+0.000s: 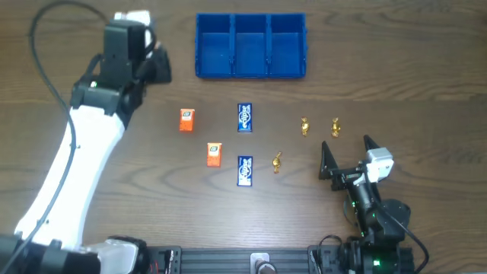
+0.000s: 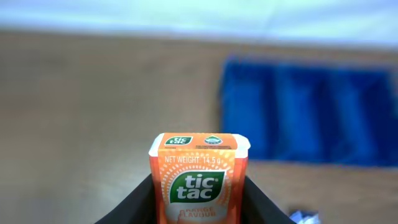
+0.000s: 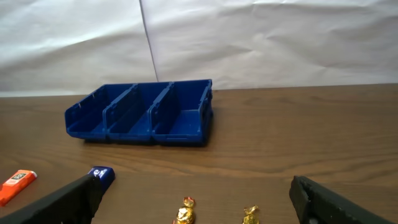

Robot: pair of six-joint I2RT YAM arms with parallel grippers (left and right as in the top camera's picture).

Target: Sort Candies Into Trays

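Observation:
My left gripper (image 1: 157, 65) is lifted over the table's left side, left of the blue three-compartment tray (image 1: 251, 67). It is shut on an orange candy box (image 2: 199, 180), held upright, with the tray (image 2: 311, 112) blurred beyond it. On the table lie two orange boxes (image 1: 187, 119) (image 1: 214, 154), two blue boxes (image 1: 244, 118) (image 1: 244, 170) and three gold-wrapped candies (image 1: 304, 126) (image 1: 335, 127) (image 1: 277, 161). My right gripper (image 1: 348, 154) stands open, raised, at the right, near the gold candies (image 3: 185, 211) (image 3: 250, 214), with nothing between its fingers.
All three tray compartments (image 3: 143, 112) look bare inside. A white backdrop stands behind the far table edge. A blue box (image 3: 102, 175) and an orange box (image 3: 17, 185) lie off to one side in the right wrist view. Bare wood surrounds the candies.

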